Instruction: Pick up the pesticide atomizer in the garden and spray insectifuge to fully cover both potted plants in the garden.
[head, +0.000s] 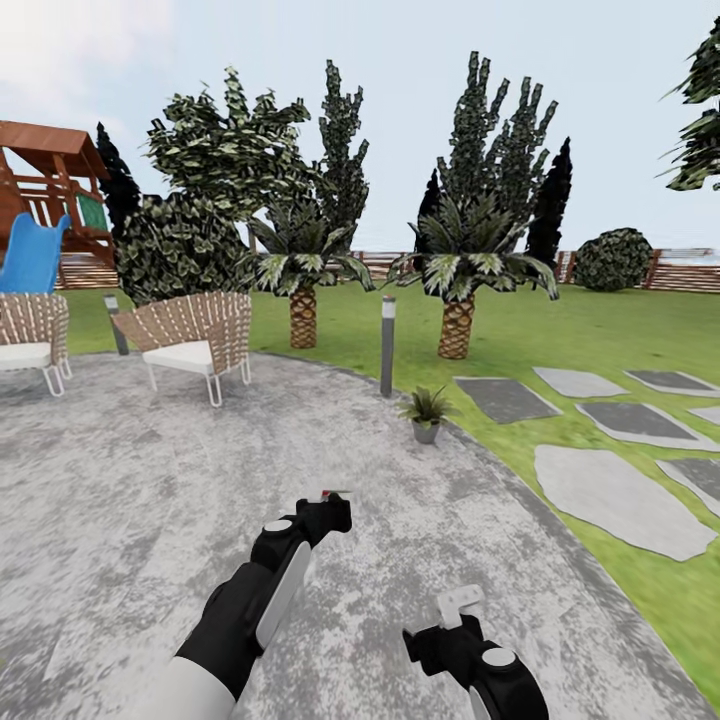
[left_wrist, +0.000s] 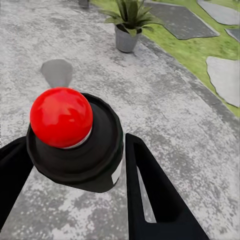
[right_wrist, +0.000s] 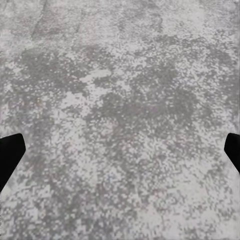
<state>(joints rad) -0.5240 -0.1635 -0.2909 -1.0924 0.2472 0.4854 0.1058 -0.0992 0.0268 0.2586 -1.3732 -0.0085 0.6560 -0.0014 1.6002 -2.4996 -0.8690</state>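
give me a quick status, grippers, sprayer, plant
Left gripper shut on sprayer. Right gripper open, over bare paving. One potted plant ahead at patio edge, path clear.

Between the jaws of the left gripper (left_wrist: 75, 165), the pesticide atomizer (left_wrist: 75, 145) shows a glossy red ball on a smooth, dark plastic-looking collar. Beyond it, the patio (left_wrist: 165, 100) looks rough, mottled grey stone. The chairs (head: 195, 335) look woven wicker with matt white cushions.

Atomizer (left_wrist: 75, 140) body hidden under its cap and between my left fingers (left_wrist: 155, 195); only a sliver shows in head view. Right fingers (right_wrist: 10, 152) cut by frame edges. Left chair (head: 30, 340) cropped.
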